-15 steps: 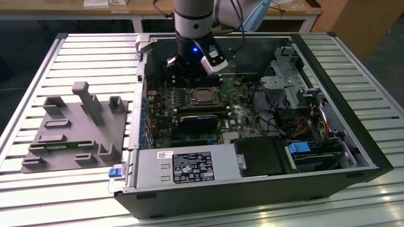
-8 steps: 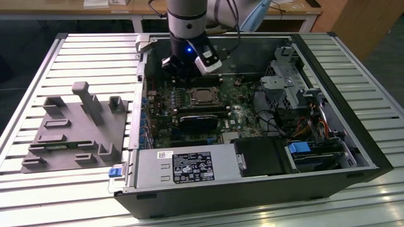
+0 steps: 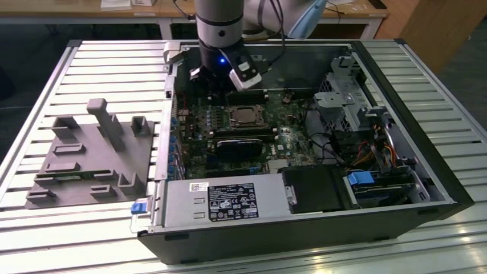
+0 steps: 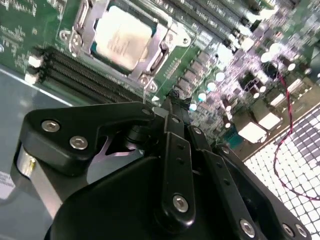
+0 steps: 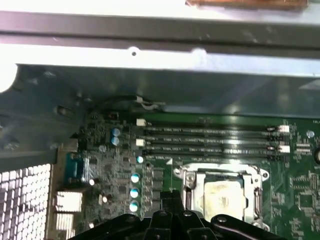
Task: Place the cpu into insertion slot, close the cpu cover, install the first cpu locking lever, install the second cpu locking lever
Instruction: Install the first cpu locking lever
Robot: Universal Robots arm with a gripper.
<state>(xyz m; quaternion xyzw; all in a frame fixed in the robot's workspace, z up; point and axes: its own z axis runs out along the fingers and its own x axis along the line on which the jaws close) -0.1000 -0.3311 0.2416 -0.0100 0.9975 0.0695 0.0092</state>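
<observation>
The cpu (image 3: 245, 116) (image 4: 120, 39) (image 5: 225, 196), a pale silver square, lies in the insertion slot (image 3: 230, 108) on the green board inside the open computer case. The cpu cover (image 4: 167, 46) (image 5: 192, 181), a thin silver frame, lies flat around the chip. A thin wire lever (image 4: 144, 94) stands up at the socket's corner near the fingertips. My gripper (image 3: 216, 87) (image 4: 170, 107) (image 5: 172, 199) hangs above the board beside the socket, towards the case's back wall. Its black fingers are shut with nothing between them.
Long black memory slots (image 5: 210, 141) run beside the socket. A black module (image 3: 239, 146), a power supply (image 3: 220, 201) and a drive cage (image 3: 344, 104) crowd the case. A grey fixture block (image 3: 91, 154) sits on the slatted table at the exterior view's left.
</observation>
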